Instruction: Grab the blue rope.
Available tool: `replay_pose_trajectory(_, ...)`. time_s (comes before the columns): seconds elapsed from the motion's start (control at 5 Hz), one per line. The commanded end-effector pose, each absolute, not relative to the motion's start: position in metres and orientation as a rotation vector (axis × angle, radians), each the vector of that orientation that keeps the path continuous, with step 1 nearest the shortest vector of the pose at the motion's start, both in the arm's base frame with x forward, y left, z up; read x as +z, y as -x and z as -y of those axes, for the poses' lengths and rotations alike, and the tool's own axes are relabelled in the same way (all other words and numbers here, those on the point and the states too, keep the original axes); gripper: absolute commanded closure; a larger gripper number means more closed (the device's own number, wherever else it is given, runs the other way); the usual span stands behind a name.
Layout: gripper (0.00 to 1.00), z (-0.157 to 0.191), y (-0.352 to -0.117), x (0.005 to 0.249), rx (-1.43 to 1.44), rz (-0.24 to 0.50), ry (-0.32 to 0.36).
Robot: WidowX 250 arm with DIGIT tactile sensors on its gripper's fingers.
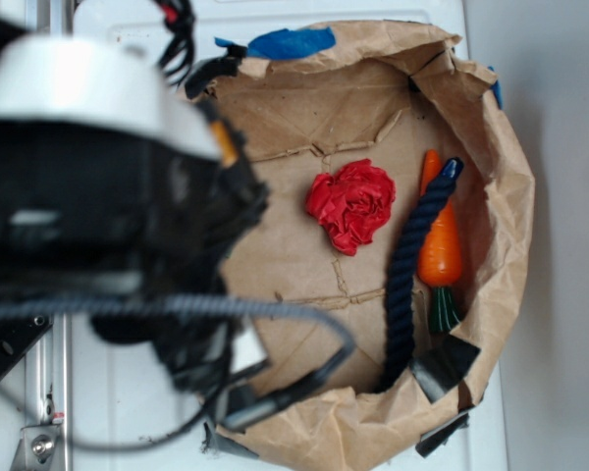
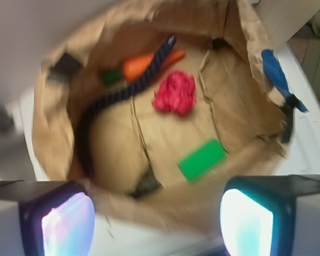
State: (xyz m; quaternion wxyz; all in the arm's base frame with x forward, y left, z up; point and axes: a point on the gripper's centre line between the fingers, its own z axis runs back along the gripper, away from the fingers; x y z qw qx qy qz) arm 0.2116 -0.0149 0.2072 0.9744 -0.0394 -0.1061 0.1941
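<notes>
The blue rope [image 1: 404, 275] is a thick dark navy twisted piece. It lies lengthwise along the right side of the brown paper bag's floor, against an orange carrot toy [image 1: 440, 250]. In the wrist view the rope [image 2: 122, 93] curves from the top centre down to the left, crossing over the carrot [image 2: 141, 64]. My gripper [image 2: 157, 224] is open and empty. It hovers above the bag's near rim, well short of the rope. In the exterior view my blurred arm [image 1: 108, 196] fills the left side and I cannot make out the jaws there.
The paper bag [image 1: 501, 226] has raised crumpled walls [image 2: 48, 138]. A red crumpled cloth [image 1: 351, 204] lies mid-floor, left of the rope. A green block [image 2: 202, 160] lies nearer my gripper. Bright blue tape [image 1: 290, 42] sits on the rim. A grey cable [image 1: 177, 306] crosses the arm.
</notes>
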Motion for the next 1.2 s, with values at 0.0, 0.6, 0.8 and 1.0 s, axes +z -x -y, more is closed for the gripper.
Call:
replay_pose_trajectory(0.0, 0.00, 0.000, -0.231, 0.202, 0.476, 0.265, 0.185)
replay_pose_trajectory(0.6, 0.00, 0.000, -0.231, 0.202, 0.476, 0.265, 0.185)
replay_pose_trajectory(0.8, 0.00, 0.007, -0.233, 0.177, 0.447, 0.234, 0.119)
replay_pose_trajectory(1.0, 0.00, 0.004, -0.244, 0.155, 0.448, 0.195, 0.106)
